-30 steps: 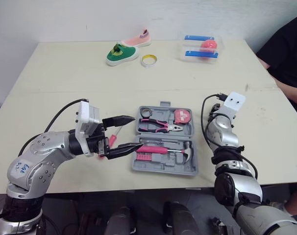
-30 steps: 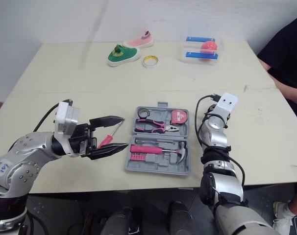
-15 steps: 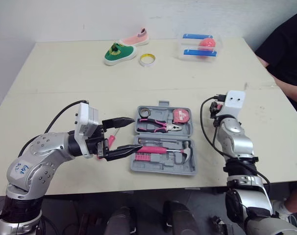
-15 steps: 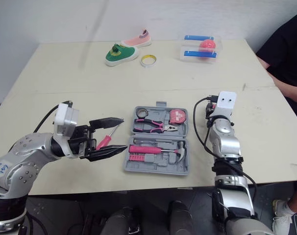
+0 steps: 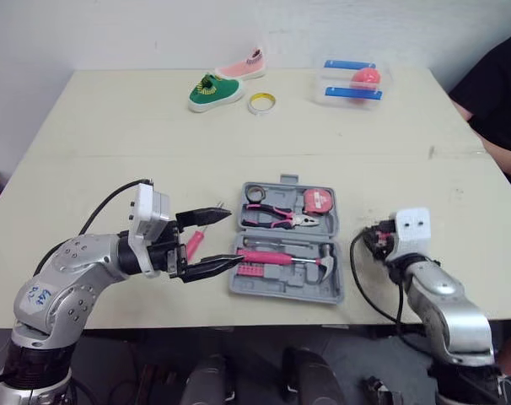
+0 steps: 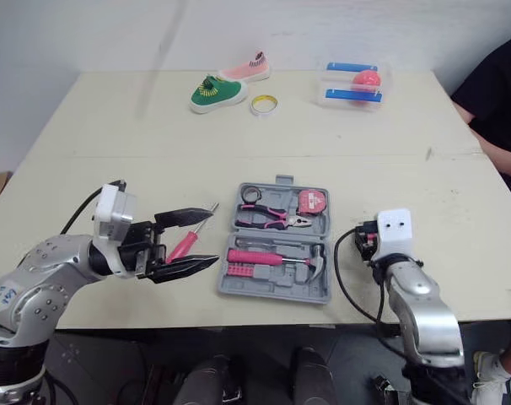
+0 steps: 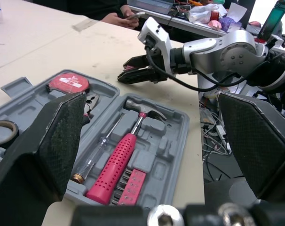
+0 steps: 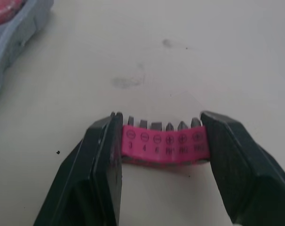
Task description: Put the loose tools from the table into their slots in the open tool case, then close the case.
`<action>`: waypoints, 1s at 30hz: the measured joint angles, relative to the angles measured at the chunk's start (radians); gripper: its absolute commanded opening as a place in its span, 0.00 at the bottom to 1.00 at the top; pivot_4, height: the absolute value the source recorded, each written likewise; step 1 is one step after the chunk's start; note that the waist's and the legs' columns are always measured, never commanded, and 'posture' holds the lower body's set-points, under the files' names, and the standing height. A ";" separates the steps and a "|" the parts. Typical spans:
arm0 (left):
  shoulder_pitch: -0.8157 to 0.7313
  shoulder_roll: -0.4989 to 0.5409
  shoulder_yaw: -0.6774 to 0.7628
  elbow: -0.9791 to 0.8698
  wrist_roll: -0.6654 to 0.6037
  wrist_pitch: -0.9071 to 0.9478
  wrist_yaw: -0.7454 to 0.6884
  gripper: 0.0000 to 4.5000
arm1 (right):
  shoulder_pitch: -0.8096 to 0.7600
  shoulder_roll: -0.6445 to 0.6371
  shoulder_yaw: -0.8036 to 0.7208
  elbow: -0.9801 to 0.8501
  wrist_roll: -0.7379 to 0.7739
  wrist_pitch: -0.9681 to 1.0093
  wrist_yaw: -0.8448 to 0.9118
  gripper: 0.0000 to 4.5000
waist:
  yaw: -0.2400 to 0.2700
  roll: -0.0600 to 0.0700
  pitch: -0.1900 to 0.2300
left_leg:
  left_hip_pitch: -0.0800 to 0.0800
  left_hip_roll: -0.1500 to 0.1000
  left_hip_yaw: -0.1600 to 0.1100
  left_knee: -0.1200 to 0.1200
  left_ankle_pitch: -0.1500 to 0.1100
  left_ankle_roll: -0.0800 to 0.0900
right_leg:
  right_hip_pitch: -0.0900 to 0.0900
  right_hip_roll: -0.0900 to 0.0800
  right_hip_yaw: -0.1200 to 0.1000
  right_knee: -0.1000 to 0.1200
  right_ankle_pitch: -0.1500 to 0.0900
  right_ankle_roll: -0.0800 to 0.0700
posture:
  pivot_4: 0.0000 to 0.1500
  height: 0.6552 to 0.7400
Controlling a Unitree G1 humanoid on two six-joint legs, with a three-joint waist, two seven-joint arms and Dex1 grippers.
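The grey tool case (image 5: 286,289) lies open in the middle of the desk (image 5: 112,126). It holds a pink-handled hammer (image 5: 268,256), pliers (image 5: 277,220) and a red tape measure (image 5: 320,201). The left hand (image 6: 212,235) is just left of the case, its fingers spread wide. A loose pink screwdriver (image 6: 181,246) lies on the desk and shows between them. To the right of the case, low at the desk, the right hand (image 8: 161,117) grips a pink strip of screwdriver bits (image 8: 163,141), one finger at each end.
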 measured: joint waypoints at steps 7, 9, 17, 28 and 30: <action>0.022 0.017 0.006 0.000 0.000 -0.011 -0.023 1.00 | 0.073 0.016 -0.006 -0.074 0.013 0.002 0.027 0.50 | 0.002 0.000 0.000 | 0.000 0.000 -0.002 -0.001 0.000 -0.001 | 0.000 0.000 -0.001 0.000 -0.001 -0.002 | 1.00 1.00; 0.033 0.017 0.010 0.000 0.001 -0.020 -0.032 1.00 | 0.076 0.028 -0.015 -0.075 0.026 0.002 0.036 0.60 | 0.001 -0.001 -0.001 | 0.000 0.000 -0.002 0.000 0.000 -0.001 | 0.000 0.000 -0.001 0.000 -0.001 -0.002 | 1.00 1.00; 0.049 0.019 0.011 0.040 0.028 -0.080 -0.080 1.00 | 0.094 0.026 -0.113 -0.073 0.125 -0.007 0.136 0.98 | 0.003 -0.001 -0.001 | 0.000 0.000 -0.002 -0.001 0.000 0.000 | 0.000 0.000 -0.002 0.000 -0.001 -0.002 | 1.00 1.00; 0.082 -0.004 0.008 0.083 0.067 -0.145 -0.104 1.00 | 0.033 -0.233 -0.294 0.350 0.298 -0.359 0.668 0.98 | 0.001 -0.001 0.000 | 0.002 -0.002 0.001 0.002 -0.002 0.004 | 0.003 -0.001 -0.005 0.000 0.001 0.001 | 1.00 1.00; 0.081 -0.004 0.007 0.084 0.070 -0.146 -0.106 1.00 | -0.035 -0.329 -0.277 0.524 0.279 -0.451 0.798 0.98 | 0.001 -0.001 0.000 | 0.003 -0.001 0.001 0.001 -0.002 0.004 | 0.003 -0.001 -0.005 0.000 0.000 0.000 | 1.00 1.00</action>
